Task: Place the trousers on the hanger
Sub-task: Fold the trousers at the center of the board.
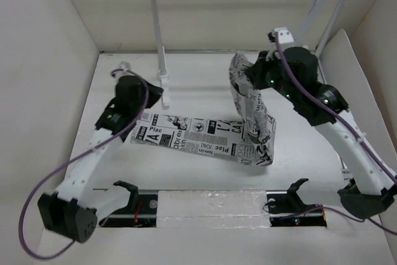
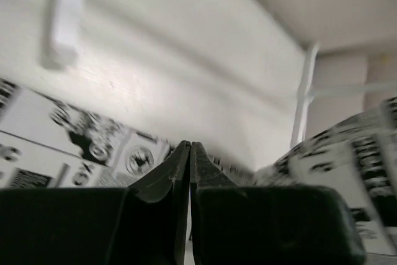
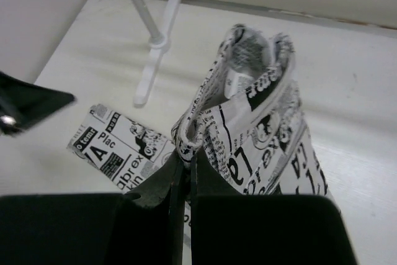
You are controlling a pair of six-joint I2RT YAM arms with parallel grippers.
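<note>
**Left wrist: fingers closed, print on both sides**

My left gripper (image 2: 190, 148) fills the bottom of the view, its two dark fingers (image 2: 162, 178) pressed together with only a thin seam between them. Beyond the tips, the trousers (image 2: 68, 138) lie flat on the white table (image 2: 186, 72) at left and rise in a hump at right. A white post (image 2: 303, 107) stands behind, and a white foot (image 2: 62, 26) sits upper left. Everything beyond the fingers is blurred.

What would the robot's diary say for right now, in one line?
right jaws: shut on trousers, one end lifted | left jaws: shut, by the flat end | trousers: other end on table | step: not hung yet
</note>
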